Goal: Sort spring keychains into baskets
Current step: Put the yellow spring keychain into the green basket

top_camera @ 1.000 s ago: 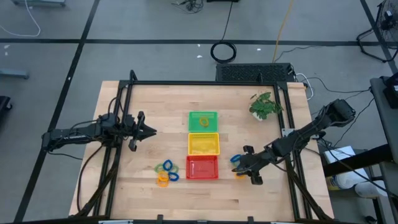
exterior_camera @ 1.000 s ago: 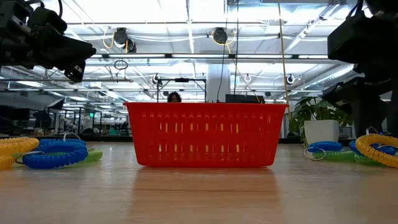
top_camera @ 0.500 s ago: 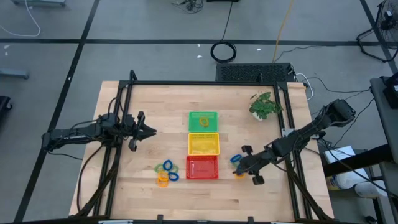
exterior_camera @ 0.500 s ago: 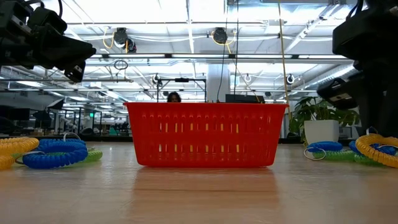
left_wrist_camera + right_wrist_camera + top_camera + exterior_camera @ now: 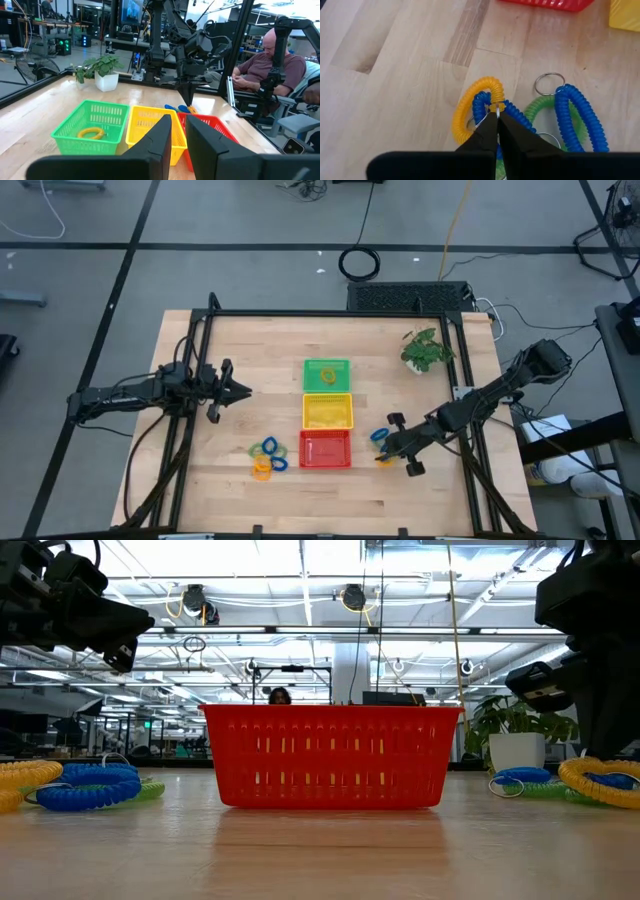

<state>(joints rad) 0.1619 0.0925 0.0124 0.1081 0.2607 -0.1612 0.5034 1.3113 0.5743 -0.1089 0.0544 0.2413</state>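
Three baskets stand in a row at the table's middle: green (image 5: 326, 374), yellow (image 5: 327, 411) and red (image 5: 326, 449). One yellow ring lies in the green basket (image 5: 91, 133). To the right of the red basket lies a pile of spring keychains, with a yellow one (image 5: 469, 114) among blue ones (image 5: 580, 115) and a green one (image 5: 540, 112). My right gripper (image 5: 498, 119) is shut on the yellow one. A second pile (image 5: 267, 457) lies left of the red basket. My left gripper (image 5: 240, 389) hovers at the table's left, its fingers a narrow gap apart (image 5: 179, 132) and holding nothing. My right gripper pinches the yellow keychain at the small yellow joint piece with its metal ring (image 5: 496, 106), on the coil's side nearest the fingers, between the tips of its two fingers. The fingers come slanting down from the table's right. The coil lies on the table among the blue ones.
A potted plant (image 5: 427, 350) stands at the far right of the table. A black frame (image 5: 330, 314) runs around the tabletop. A person (image 5: 270, 65) sits beyond the table's right side. Bare wood lies along the near edge (image 5: 330, 505).
My right gripper has rolled a little about its own axis and shut on the yellow keychain in the right pile. In the low view that coil has shifted slightly toward the red basket. The left arm has kept still.
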